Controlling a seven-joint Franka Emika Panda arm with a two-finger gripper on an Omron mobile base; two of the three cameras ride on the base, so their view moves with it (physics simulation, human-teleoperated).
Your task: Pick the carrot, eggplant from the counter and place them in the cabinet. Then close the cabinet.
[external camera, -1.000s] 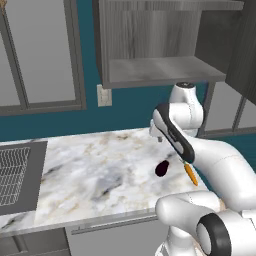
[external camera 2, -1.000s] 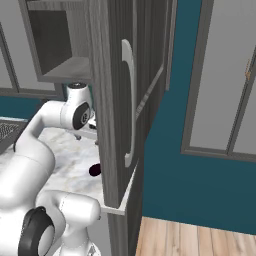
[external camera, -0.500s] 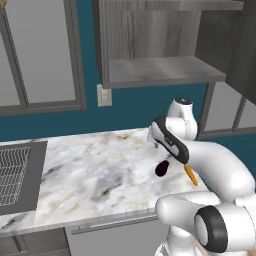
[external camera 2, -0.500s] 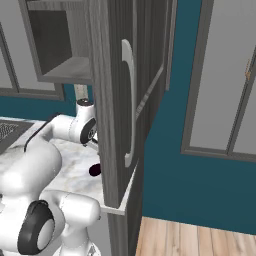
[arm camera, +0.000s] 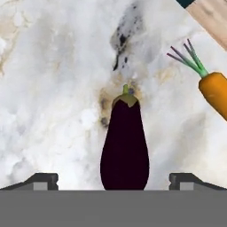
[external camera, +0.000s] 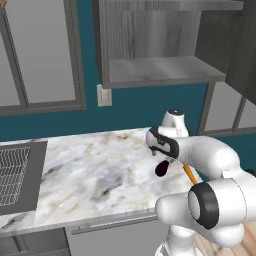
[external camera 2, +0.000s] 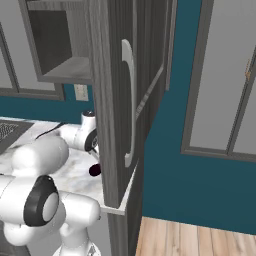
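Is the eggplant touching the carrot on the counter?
Apart. In the hand view, bare marble counter shows plainly between the eggplant and the carrot.

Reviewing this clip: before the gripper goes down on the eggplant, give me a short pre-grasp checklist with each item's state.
1. Gripper open: ok, the finger tips stand wide apart.
2. Eggplant centred between the tips: ok in the hand view, lying free on the counter.
3. Carrot clear of the grasp: ok, it lies apart to one side, not touching the eggplant.
4. Nothing held yet: ok.
5. Cabinet open, bare shelf showing: ok.
6. Height of the tips above the counter: cannot tell.
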